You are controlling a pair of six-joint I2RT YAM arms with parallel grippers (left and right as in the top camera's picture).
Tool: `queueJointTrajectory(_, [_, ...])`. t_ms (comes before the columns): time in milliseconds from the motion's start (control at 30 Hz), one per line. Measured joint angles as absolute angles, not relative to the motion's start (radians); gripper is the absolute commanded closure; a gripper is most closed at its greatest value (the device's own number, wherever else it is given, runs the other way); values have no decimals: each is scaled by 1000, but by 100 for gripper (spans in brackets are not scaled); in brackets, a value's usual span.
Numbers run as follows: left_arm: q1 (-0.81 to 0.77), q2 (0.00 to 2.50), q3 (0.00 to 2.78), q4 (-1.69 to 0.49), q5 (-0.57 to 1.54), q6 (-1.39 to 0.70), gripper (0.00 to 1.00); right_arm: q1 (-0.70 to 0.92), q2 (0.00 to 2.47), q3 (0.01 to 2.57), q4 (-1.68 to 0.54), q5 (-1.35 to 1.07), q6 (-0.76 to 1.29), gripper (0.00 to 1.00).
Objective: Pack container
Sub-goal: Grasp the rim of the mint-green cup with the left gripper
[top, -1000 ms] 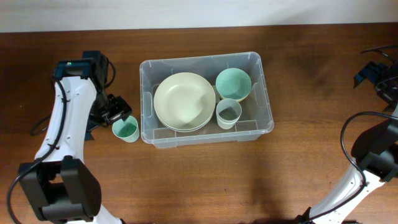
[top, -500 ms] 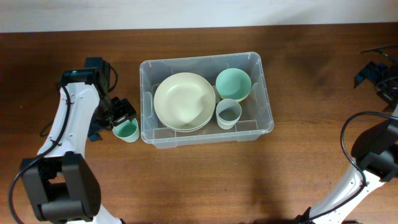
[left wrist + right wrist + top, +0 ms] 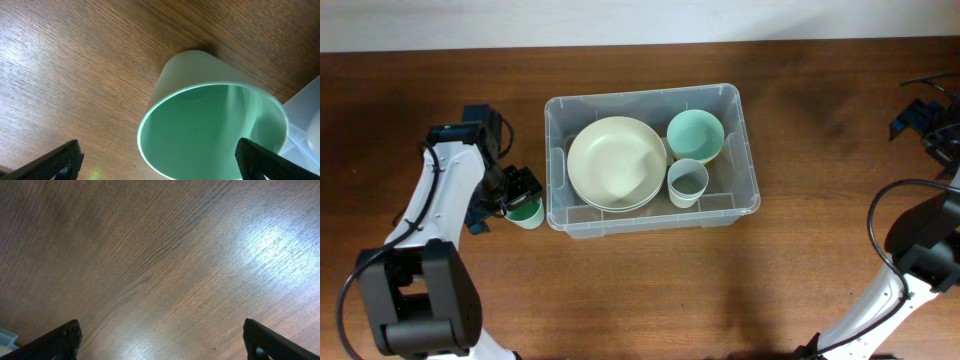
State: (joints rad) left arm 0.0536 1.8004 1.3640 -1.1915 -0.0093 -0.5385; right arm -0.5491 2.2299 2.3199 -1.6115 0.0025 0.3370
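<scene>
The container [image 3: 640,93], a large clear bin, stands mid-table. It holds a cream plate [image 3: 616,162], a green bowl [image 3: 695,134] and a pale cup [image 3: 687,183]. A green cup [image 3: 530,214] stands upright on the wood just left of the bin. My left gripper [image 3: 519,196] hangs open over it and hides part of its rim. In the left wrist view the green cup [image 3: 210,125] fills the frame and the left gripper [image 3: 160,165] has one fingertip over its mouth and the other off to its left, not touching. My right gripper [image 3: 926,116] is open at the far right, away from everything.
The right wrist view shows bare wood under the right gripper [image 3: 162,340], with a corner of the clear bin [image 3: 5,337] at the lower left. Cables hang by the right arm [image 3: 910,240]. The table's back edge runs along the top of the overhead view.
My left gripper has moved toward the front and slightly right, from beside the green cup to over it, now covering part of the cup. Nothing else has moved.
</scene>
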Motion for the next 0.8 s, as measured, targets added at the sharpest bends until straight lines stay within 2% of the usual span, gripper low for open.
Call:
queueJointTrajectory(533, [91,1800,1330,-1146,-7,-537,6,-549,2230,2320,-1612,2,337,1])
queueJointTrajectory(567, [91,1800,1326,-1141,-7,-532,11,-549,2230,2320,-1612,2,337,1])
queueJointTrajectory(600, [91,1800,1325,-1139,-7,-529,20,-549,2230,2320,-1612,2,336,1])
queueJointTrajectory(733, [91,1800,1325,-1135,-7,-514,43,-549,2230,2320,-1612,2,337,1])
queueJointTrajectory(800, [91,1800,1325,-1135,-6,-514,50,-549,2230,2320,-1612,2,337,1])
